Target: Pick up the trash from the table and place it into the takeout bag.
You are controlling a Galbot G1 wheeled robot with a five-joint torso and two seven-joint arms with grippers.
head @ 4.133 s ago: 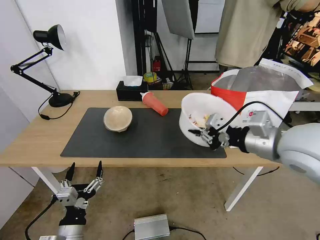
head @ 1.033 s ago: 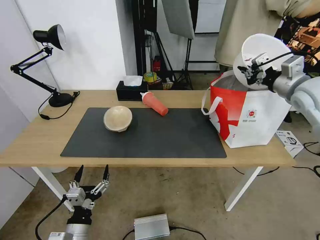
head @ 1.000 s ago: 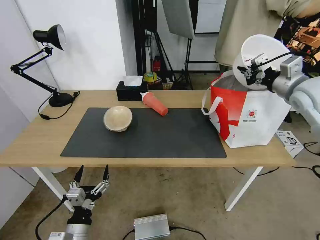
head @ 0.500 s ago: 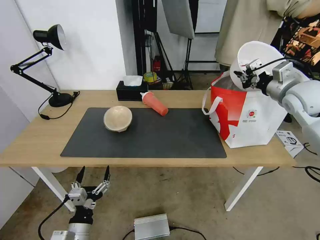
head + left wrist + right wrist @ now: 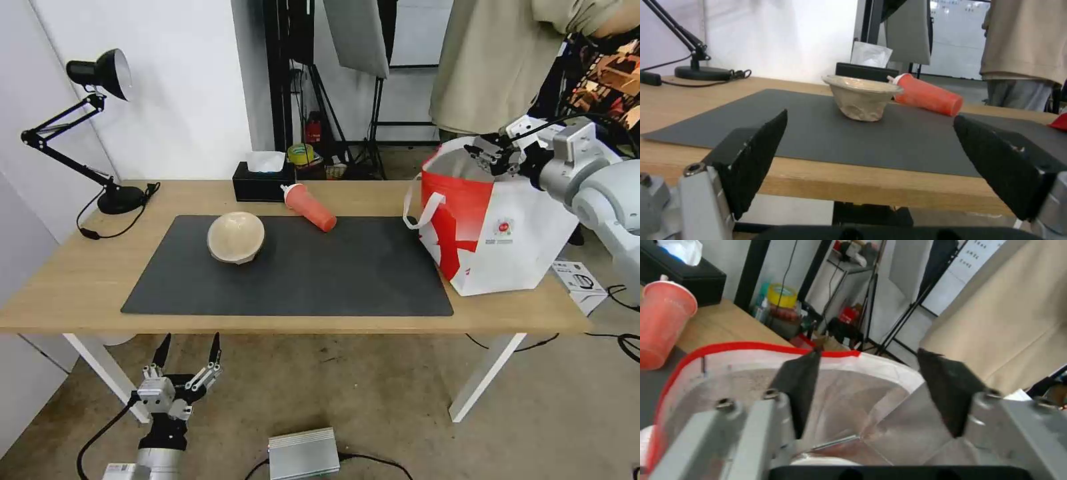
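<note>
Right gripper (image 5: 481, 151) released and empty above the open bag (image 5: 507, 247), at risk of snagging the rim and tipping it; left gripper (image 5: 187, 347) spread, idle in front of the table (image 5: 60, 280).

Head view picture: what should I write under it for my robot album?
Right gripper open over the takeout bag; red cup and tan bowl wait on the table.

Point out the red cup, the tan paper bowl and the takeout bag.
red cup (image 5: 311, 207), head view, middle of its side.
tan paper bowl (image 5: 235, 237), head view, domed top.
takeout bag (image 5: 527, 247), head view, white front wall.
</note>
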